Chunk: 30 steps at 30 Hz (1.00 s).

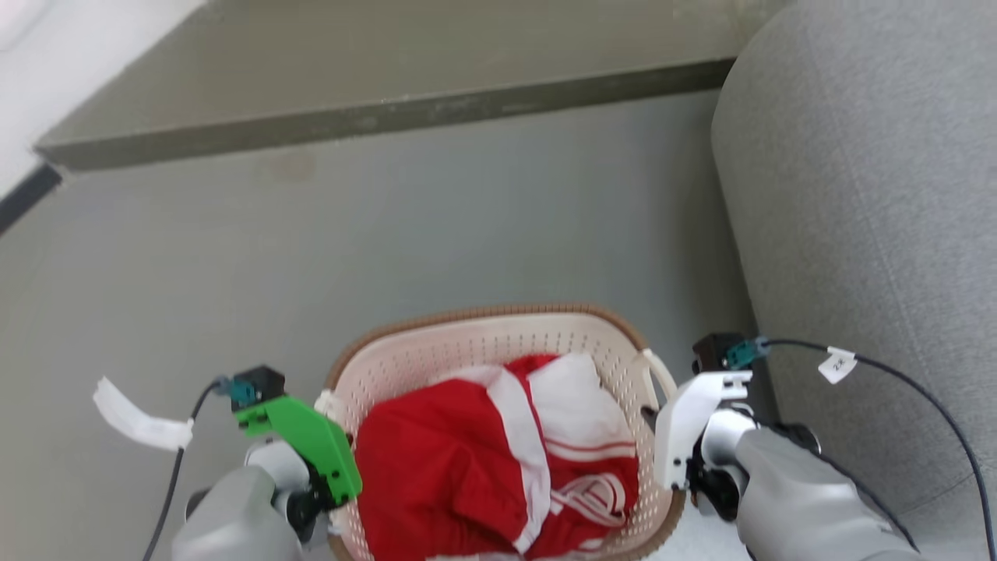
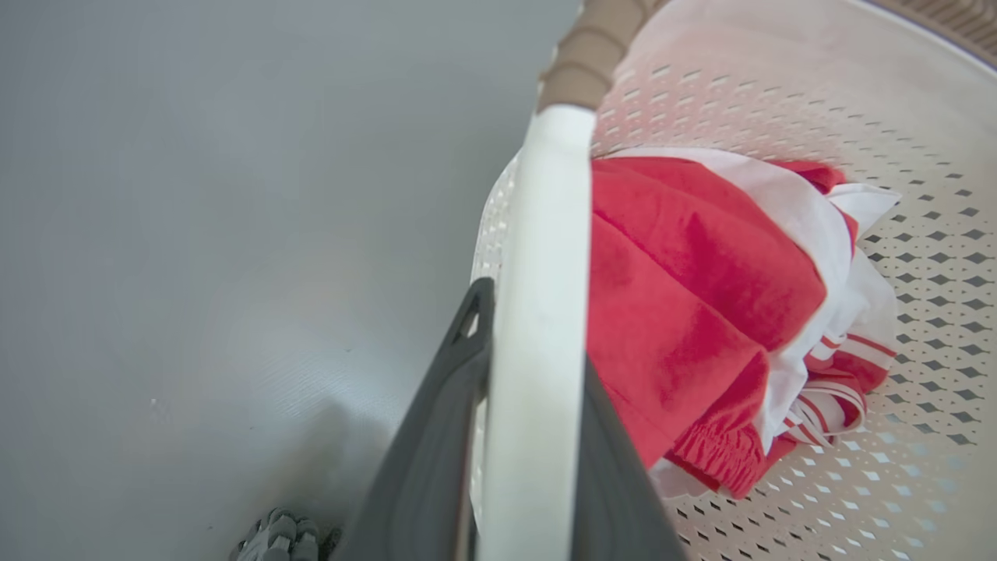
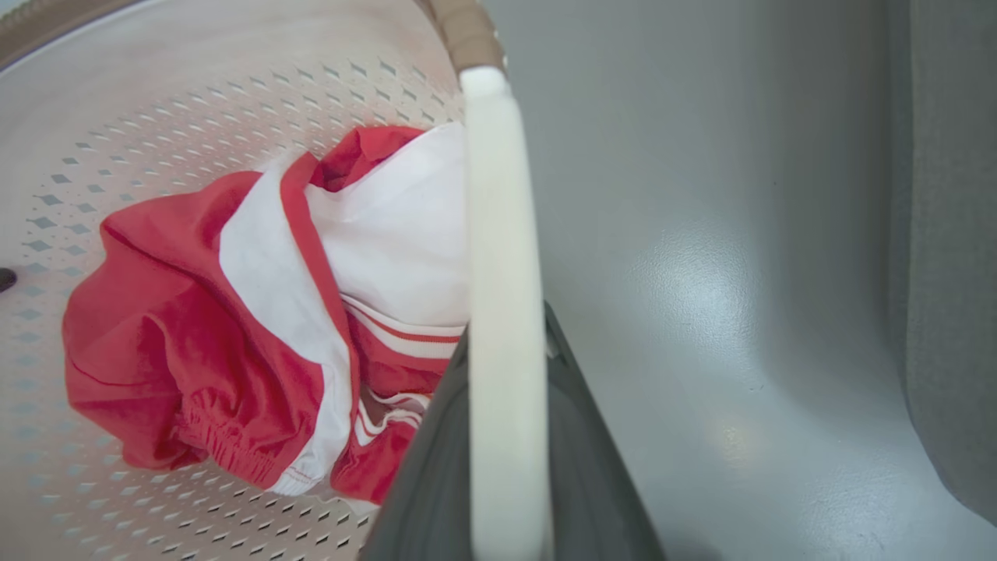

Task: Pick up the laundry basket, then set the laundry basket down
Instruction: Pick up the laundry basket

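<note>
Pretty clearly a home, living-room sort of corner. A big rounded piece of furniture upholstered in grey woven fabric (image 1: 857, 195) is seen along the right; whether it's a sofa or an armchair can't be told. A smooth, slightly glossy grey floor (image 1: 389, 249) is laid out below, bordered by a low olive-grey slab (image 1: 389, 70). Household laundry is on show too: a crumpled red-and-white garment (image 1: 452, 467) is held in a cream-white perforated plastic laundry basket (image 1: 483, 343) with a brown woven-look rim.

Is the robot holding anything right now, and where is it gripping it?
Yes: the laundry basket. The left gripper is shut on its left loop handle, the right gripper on its right loop handle.
</note>
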Tool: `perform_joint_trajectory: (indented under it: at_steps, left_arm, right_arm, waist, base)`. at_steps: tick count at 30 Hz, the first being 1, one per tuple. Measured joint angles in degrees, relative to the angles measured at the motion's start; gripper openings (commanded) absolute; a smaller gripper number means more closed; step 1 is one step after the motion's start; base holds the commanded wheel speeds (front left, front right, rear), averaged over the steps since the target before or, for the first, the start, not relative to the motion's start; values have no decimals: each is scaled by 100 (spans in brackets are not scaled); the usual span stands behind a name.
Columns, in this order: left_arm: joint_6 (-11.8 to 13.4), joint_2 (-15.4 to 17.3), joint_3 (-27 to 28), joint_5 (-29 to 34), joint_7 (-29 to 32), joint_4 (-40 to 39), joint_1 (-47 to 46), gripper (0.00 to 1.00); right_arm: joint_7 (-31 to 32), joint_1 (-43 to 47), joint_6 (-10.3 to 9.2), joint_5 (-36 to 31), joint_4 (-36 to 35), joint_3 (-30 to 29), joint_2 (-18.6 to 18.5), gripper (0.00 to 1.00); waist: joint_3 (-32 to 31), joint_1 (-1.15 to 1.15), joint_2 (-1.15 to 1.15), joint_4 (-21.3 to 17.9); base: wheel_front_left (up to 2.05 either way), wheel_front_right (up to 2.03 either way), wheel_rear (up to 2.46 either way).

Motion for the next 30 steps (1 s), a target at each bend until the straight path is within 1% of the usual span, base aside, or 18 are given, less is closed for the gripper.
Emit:
perform_joint_trajectory:
  at_steps: [21, 30]
  left_arm:
    - [0, -1, -196, -221, 277, -2, 734, 0]
    - [0, 0, -267, -369, 377, -1, 905, 0]
  right_arm:
    - [242, 698, 35, 240, 42, 92, 19, 0]
    - [311, 862, 35, 299, 53, 129, 23, 0]
  waist:
    - [-1010, 0, 0, -75]
    - [-1265, 0, 0, -74]
  base:
    - [0, 0, 0]
    - [0, 0, 0]
